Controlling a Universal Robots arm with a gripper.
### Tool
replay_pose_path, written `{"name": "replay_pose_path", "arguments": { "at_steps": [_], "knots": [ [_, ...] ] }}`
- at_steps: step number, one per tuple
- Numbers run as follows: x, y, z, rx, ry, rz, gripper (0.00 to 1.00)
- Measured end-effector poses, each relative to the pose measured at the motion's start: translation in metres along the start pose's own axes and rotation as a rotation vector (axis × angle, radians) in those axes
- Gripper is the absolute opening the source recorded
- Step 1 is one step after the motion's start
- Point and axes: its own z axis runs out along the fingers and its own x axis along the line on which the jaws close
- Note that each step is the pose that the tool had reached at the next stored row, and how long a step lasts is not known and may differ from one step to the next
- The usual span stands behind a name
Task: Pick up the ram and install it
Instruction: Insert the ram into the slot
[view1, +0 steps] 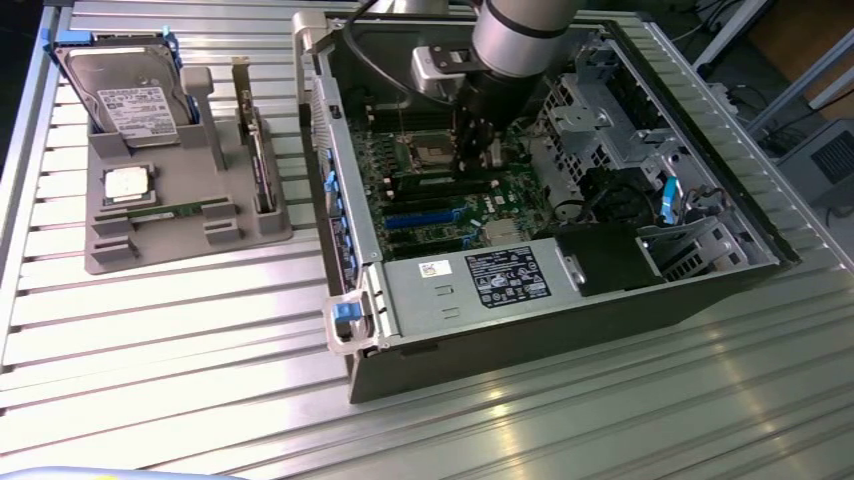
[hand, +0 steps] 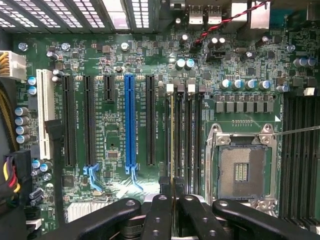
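The open dark-grey computer case (view1: 561, 250) lay on its side on the slatted aluminium table (view1: 160, 330), filling the exterior view's right. To the exterior view's left stood the grey moulded parts holder (view1: 174, 215), carrying the silver hard drive with blue rails (view1: 130, 90) at its far end; a second thin green stick (view1: 167, 212) lay flat in a slot near its near end. The silver-and-black robot arm (view1: 514, 40) reached down into the case over the green motherboard (hand: 115, 130).

The black gripper (hand: 173, 200) was clamped together on the ram, a thin green circuit-board stick (hand: 173, 145), seen edge-on in the wrist view. The stick stood upright along the row of black memory slots (hand: 186, 135), just left of the silver CPU socket (hand: 242, 167) and right of the blue expansion slot (hand: 130, 120).

Judgement: pick-up done; insertion step in hand. Whether the stick's lower edge touched the slot could not be told. The next move would call for exact alignment with one slot and a straight, even press until seated.
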Motion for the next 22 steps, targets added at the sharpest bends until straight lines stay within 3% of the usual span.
{"name": "replay_pose_path", "arguments": {
  "at_steps": [22],
  "knots": [
    [0.0, 0.0012, 0.0092, 0.0004, 0.0015, 0.0, 0.12]
  ]
}}
